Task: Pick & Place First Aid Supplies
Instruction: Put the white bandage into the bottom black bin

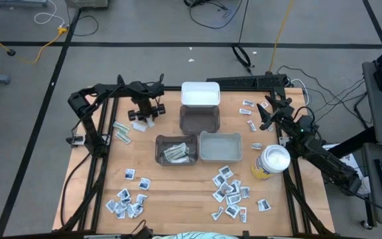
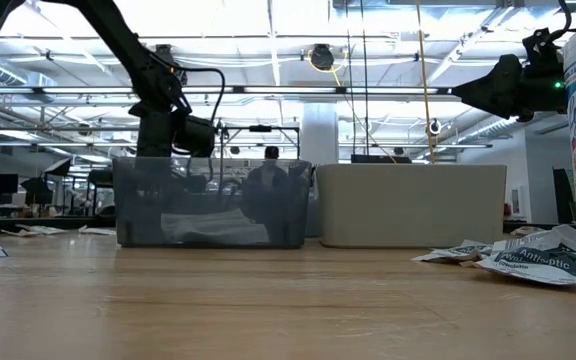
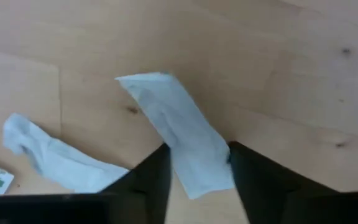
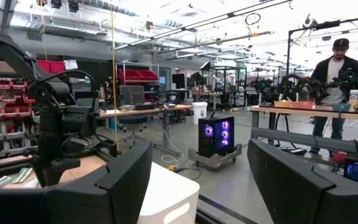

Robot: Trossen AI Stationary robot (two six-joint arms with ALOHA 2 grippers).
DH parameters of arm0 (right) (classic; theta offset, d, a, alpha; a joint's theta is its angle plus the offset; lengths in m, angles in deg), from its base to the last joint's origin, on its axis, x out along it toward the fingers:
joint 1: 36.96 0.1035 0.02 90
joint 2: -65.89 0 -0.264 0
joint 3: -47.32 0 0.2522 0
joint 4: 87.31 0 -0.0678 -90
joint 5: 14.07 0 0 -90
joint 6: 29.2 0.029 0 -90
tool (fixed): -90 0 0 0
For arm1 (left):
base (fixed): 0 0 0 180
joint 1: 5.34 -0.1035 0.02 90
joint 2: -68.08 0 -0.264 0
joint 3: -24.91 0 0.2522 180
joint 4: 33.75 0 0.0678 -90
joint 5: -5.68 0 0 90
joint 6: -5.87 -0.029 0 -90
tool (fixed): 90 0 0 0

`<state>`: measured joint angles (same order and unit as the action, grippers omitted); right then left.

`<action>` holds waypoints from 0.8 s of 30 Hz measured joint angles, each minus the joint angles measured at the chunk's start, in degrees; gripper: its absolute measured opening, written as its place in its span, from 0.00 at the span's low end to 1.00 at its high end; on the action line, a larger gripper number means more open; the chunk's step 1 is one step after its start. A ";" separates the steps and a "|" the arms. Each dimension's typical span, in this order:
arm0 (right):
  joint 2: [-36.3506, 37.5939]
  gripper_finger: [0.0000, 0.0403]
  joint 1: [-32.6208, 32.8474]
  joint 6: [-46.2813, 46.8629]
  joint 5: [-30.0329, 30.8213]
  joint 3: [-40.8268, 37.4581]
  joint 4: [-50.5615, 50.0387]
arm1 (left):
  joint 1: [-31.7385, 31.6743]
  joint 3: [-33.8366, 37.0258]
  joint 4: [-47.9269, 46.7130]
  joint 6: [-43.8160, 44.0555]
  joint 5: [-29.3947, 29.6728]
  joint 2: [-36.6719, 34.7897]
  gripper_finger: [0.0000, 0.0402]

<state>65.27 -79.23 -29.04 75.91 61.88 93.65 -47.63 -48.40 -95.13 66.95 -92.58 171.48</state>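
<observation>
1. The left gripper is low over the tabletop at about 10 o'clock, its jaws set on either side of a narrow white strip wrapper lying flat on the wood. Whether they already pinch it I cannot tell.
2. A second crumpled wrapper lies just beside it.
3. Four bins stand at the centre: a white bin at 12 o'clock, a dark bin below it, a smoky bin holding a few packets, and a pale bin.
4. The right gripper waits at about 2 o'clock with its jaws spread wide and nothing between them.
5. A yellow canister stands at 4 o'clock.
6. Loose sachets cluster at 5 o'clock, and more packets at 7 o'clock.
7. In the low view the smoky bin hides the left gripper's tips.
</observation>
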 joint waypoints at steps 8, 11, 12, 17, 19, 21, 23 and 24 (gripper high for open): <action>0.02 0.65 -0.02 0.00 -0.02 0.02 0.00 | -1.12 0.11 -0.65 -6.43 -1.83 0.09 0.03; 0.00 0.65 -0.01 0.00 -0.02 0.01 0.00 | -1.40 0.22 -0.65 -8.33 -2.04 -0.36 0.02; 0.01 0.65 -0.02 0.02 -0.02 0.01 0.00 | -1.42 0.23 -0.64 -9.40 -2.10 -0.50 0.02; 0.02 0.65 0.00 0.02 -0.02 0.02 0.00 | -1.31 -0.49 -2.11 -17.66 -2.72 -2.44 0.01; 0.01 0.65 -0.02 0.02 -0.02 0.02 0.00 | -1.15 -1.48 -4.58 -23.28 -2.56 -3.44 0.01; 0.00 0.65 -0.02 0.02 -0.02 0.01 0.01 | -0.89 -2.66 -6.66 -29.10 -2.51 -4.43 0.01; 0.00 0.65 -0.02 0.02 -0.02 0.01 0.00 | -0.21 -4.36 -8.94 -35.75 -2.49 -5.14 0.01; 0.02 0.65 -0.02 0.02 -0.02 0.02 0.00 | 0.15 -5.13 -10.42 -39.07 -2.42 -5.41 0.01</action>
<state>65.29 -79.25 -29.02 75.89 61.90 93.65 -47.48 -53.53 -105.56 27.88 -95.00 166.07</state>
